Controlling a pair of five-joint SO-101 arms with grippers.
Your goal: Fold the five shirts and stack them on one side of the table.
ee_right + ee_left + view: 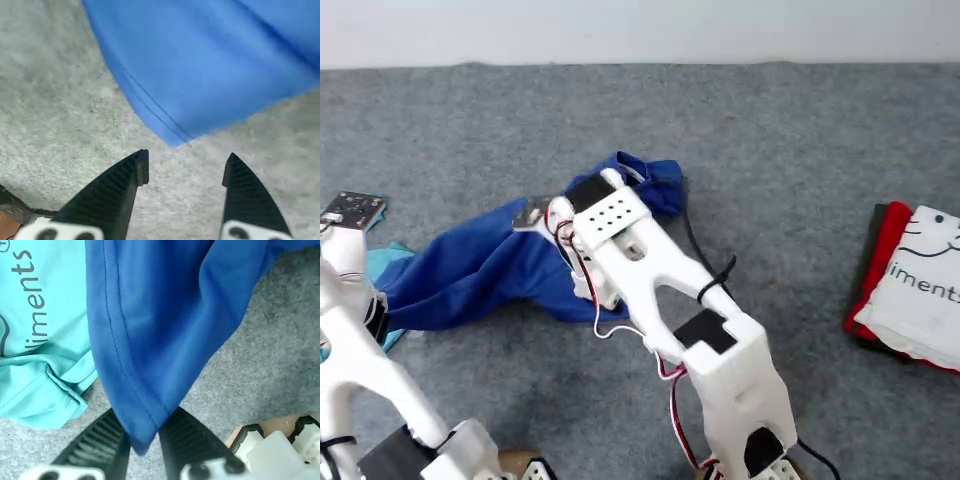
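Nearest to us, in the left wrist view, the left gripper [145, 442] is clamped on a corner of the blue shirt [165, 325], with the stitched hem running down into the pinch between its black fingers [102, 437]. We judge that this grip anchors one end of the cloth so the other arm can work against it.

In the right wrist view, the right gripper [186, 167] stands with its jaws spread and nothing between them. It is poised just short of another hemmed corner of the blue shirt [200, 65], which lies flat on the grey table [55, 100]. We read the wide spread as readiness to take that corner.

In the high view, the left arm [355, 350] rises in the lower left of the frame and the right arm [660, 290] reaches from bottom centre toward the middle. The blue shirt [480, 270] stretches rumpled between them, left of centre and not yet folded. A teal shirt [392, 262] peeks out beneath its left end, apparently waiting its turn.

Farther off, at the right edge of the frame, folded shirts [920, 285] sit stacked well apart from the arms, white over red over something dark. We take that side as the chosen stacking place, kept away from the working area.
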